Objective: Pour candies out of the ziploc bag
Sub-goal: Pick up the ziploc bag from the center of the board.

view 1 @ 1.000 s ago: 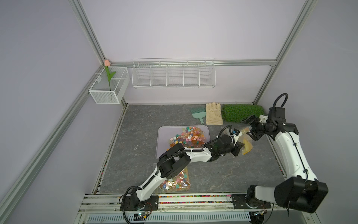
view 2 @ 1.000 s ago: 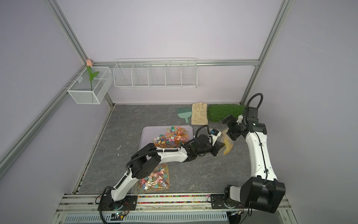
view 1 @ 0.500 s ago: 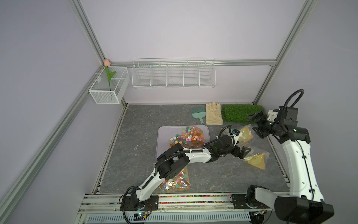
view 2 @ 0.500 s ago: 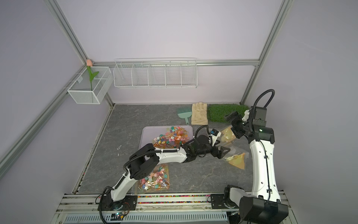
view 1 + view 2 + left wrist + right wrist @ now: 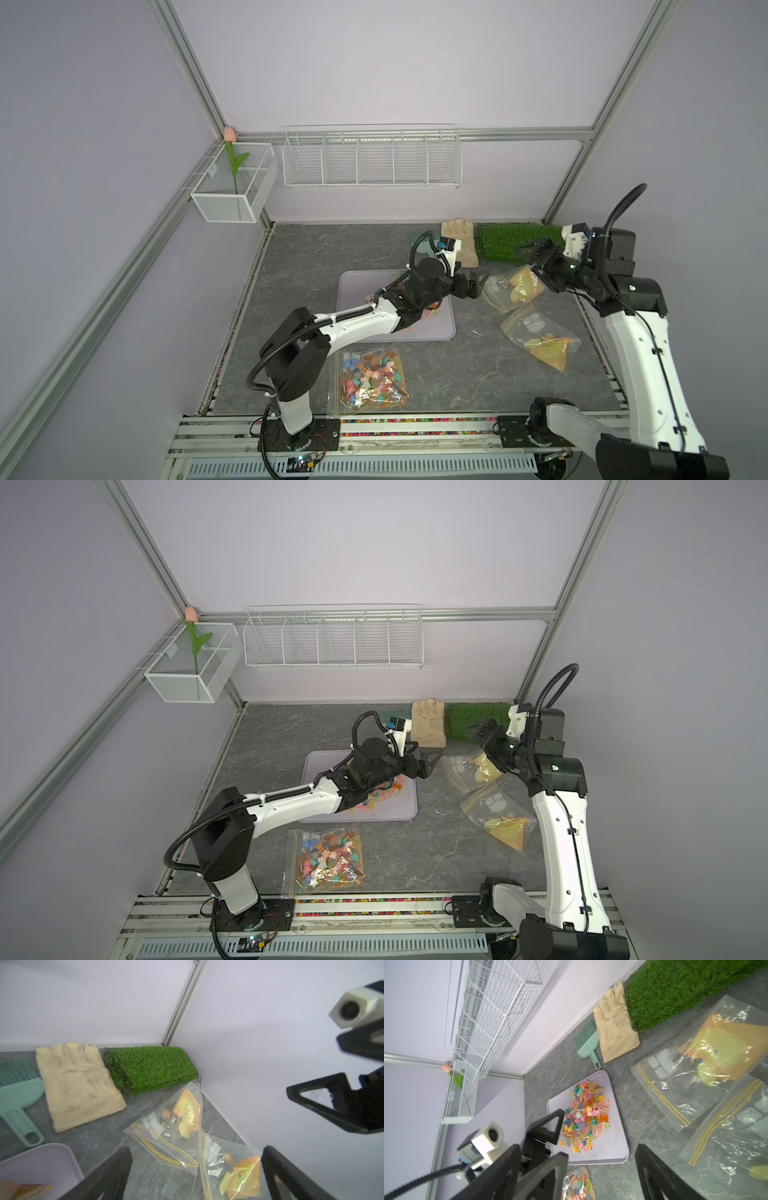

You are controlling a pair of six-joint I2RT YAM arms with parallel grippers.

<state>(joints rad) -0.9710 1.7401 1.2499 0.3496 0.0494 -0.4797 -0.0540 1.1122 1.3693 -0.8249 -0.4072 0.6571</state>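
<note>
A full bag (image 5: 370, 382) waits before the tray (image 5: 440, 328), with poured candies (image 5: 583, 1118) heaped on it. Right of the tray, my left claw (image 5: 482, 282) just spread, dropping the spent ziploc bag (image 5: 540, 340) on the surface (image 5: 457, 374). My right claw (image 5: 528, 261) gapes too. Next bag, I reckon.

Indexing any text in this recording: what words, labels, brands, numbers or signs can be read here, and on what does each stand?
Faint grey print on the clear zip bag next to the grass mat, close to its yellow zip lines, left wrist view: too small and blurred to read.
Nothing else: no legible words, numbers or signs on the tray, the candies, the glove or the walls in any view.
</note>
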